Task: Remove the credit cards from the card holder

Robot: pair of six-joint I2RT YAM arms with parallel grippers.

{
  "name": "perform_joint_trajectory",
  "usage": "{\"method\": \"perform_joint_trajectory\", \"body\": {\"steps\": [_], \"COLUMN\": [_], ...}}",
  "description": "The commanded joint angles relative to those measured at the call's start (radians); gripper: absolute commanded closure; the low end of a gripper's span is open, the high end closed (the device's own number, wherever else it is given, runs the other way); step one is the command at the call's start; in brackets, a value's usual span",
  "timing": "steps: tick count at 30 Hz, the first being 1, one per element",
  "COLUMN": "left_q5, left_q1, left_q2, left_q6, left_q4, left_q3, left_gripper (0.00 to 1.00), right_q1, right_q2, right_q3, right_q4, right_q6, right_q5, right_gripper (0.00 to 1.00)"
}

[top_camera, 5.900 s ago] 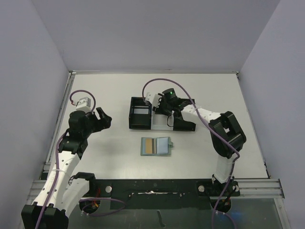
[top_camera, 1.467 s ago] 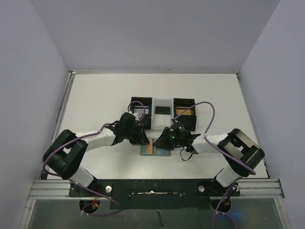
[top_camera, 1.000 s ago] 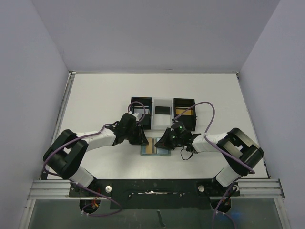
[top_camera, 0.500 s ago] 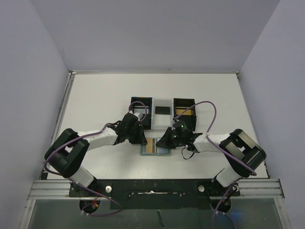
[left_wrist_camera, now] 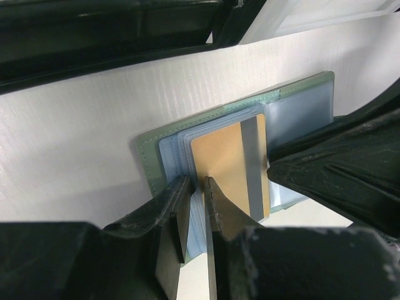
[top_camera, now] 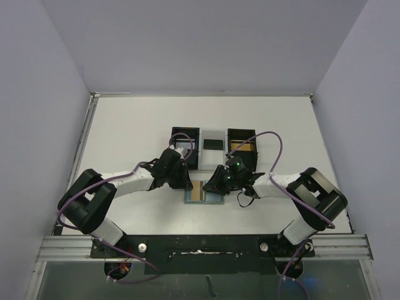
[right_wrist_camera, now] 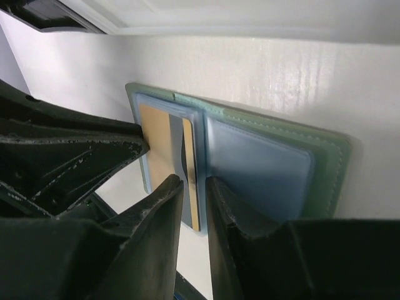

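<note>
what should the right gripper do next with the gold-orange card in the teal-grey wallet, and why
Probably close the right gripper on the gold-orange card and draw it out. The card lies in a pale blue pocket of the flat teal-grey bifold card holder, the right jaws stand a slit apart at its grey-striped edge, and the left gripper sits at the holder's edge, seemingly steadying it.

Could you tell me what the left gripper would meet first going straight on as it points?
The left gripper would probably meet the gold-orange card in the card holder; depth unclear.
</note>
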Motion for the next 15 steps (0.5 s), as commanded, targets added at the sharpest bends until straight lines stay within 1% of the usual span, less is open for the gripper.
{"method": "perform_joint_trajectory", "body": {"steps": [1, 4, 6, 12, 15], "left_q5": [-0.009, 0.003, 0.001, -0.004, -0.009], "left_q1": [-0.007, -0.006, -0.009, -0.008, -0.008], "left_q2": [-0.018, -0.015, -0.018, -0.037, -0.04], "left_q6": [0.033, 0.03, 0.026, 0.014, 0.013], "left_q4": [-0.045, -0.049, -0.045, -0.034, -0.037], "left_q3": [-0.042, -0.041, -0.046, -0.059, -0.059], "left_gripper": [0.85, 0.85, 0.85, 0.85, 0.86], "right_q1": [0.022, 0.035, 0.038, 0.029, 0.025], "right_q2": [0.05, 0.061, 0.063, 0.042, 0.016], "right_q3": [0.061, 0.069, 0.072, 0.075, 0.075], "right_q4": [0.023, 0.012, 0.013, 0.003, -0.022], "right_q6": [-0.018, -0.019, -0.024, -0.036, -0.046], "right_q5": [-0.004, 0.011, 0.004, -0.01, -0.006], "right_gripper": [0.76, 0.77, 0.8, 1.0, 1.0]}}
